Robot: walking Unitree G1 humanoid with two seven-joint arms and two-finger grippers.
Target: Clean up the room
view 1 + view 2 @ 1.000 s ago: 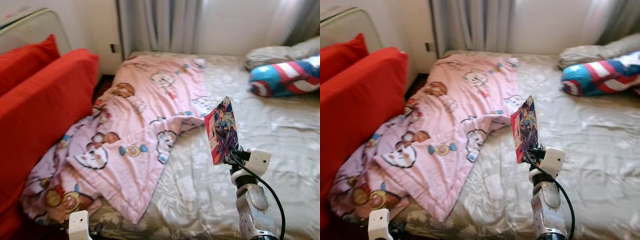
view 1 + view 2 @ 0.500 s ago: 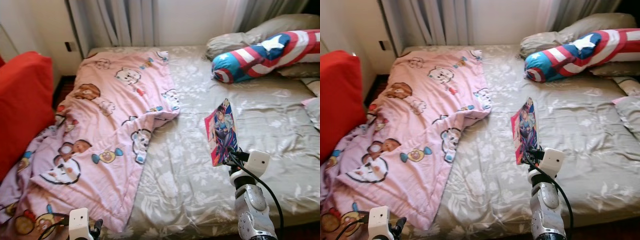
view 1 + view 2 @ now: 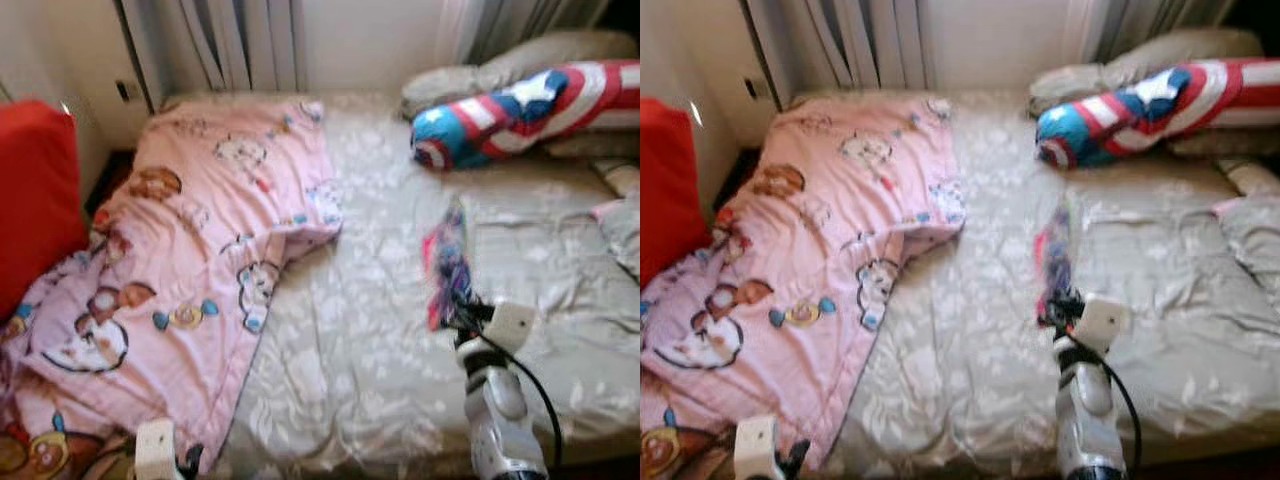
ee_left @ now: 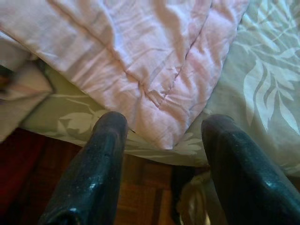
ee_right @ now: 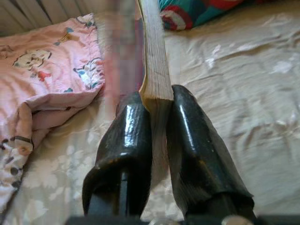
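Book (image 5: pixel 152 70) upright btwn right fingers (image 5: pixel 126 150)

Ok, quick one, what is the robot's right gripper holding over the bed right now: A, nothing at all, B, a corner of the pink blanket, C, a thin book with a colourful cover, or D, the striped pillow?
C: in the right wrist view both black fingers of the right gripper press on the edge of a thin book, whose colourful cover stands upright above the bed.
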